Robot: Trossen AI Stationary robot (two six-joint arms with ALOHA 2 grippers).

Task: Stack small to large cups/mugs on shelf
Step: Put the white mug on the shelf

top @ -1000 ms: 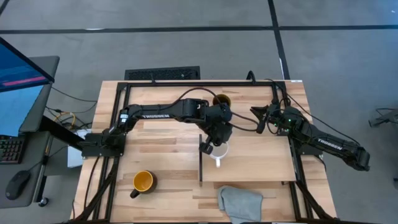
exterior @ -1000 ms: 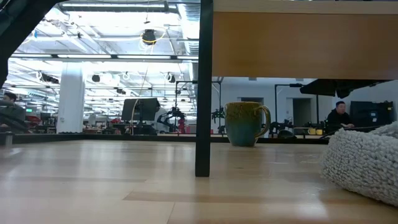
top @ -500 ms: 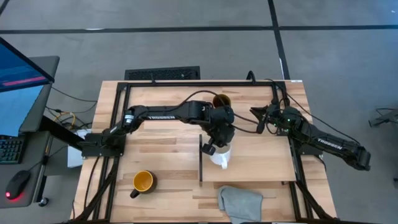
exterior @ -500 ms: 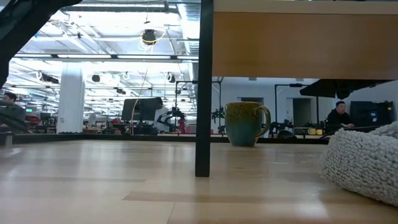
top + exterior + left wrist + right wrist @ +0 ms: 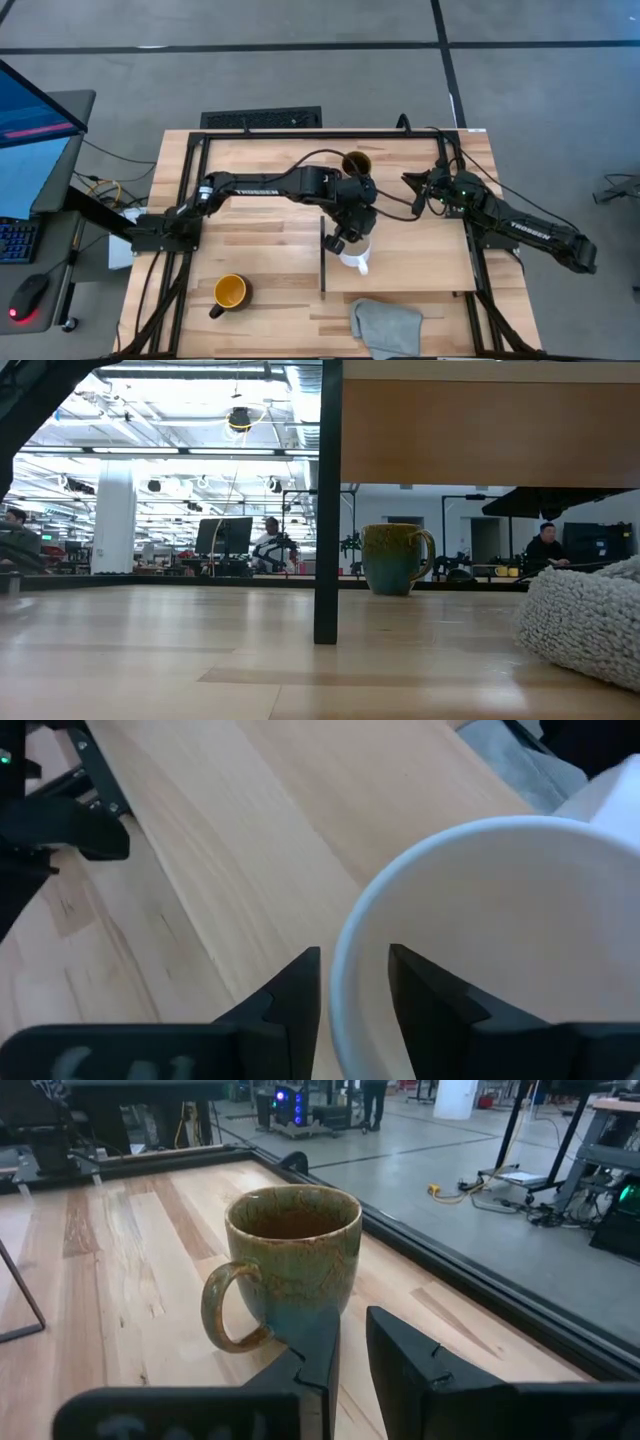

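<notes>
While looking straight down: table (image 5: 250, 215) across the middle of the frame. Toward its lower right, shelf (image 5: 420, 260), dark strip along the left short edge. Left gripper (image 5: 350, 240) at centre frame, over the shelf's left end. Fingers (image 5: 290, 1000) loosely parted astride the rim of the white mug (image 5: 355, 255), one inside, one outside, a sliver of wood showing between outer finger and wall; not clamping. Right gripper (image 5: 412, 185) right of centre, jaws a little apart, holding nothing. Cloth (image 5: 385, 325) at bottom centre, below the shelf. Olive mug (image 5: 356, 162) near the table's top edge, upright, left of the right gripper and apart from it. Black mug (image 5: 229, 292) lower left, off the shelf. White mug upright on the shelf, just right of the strip.
</notes>
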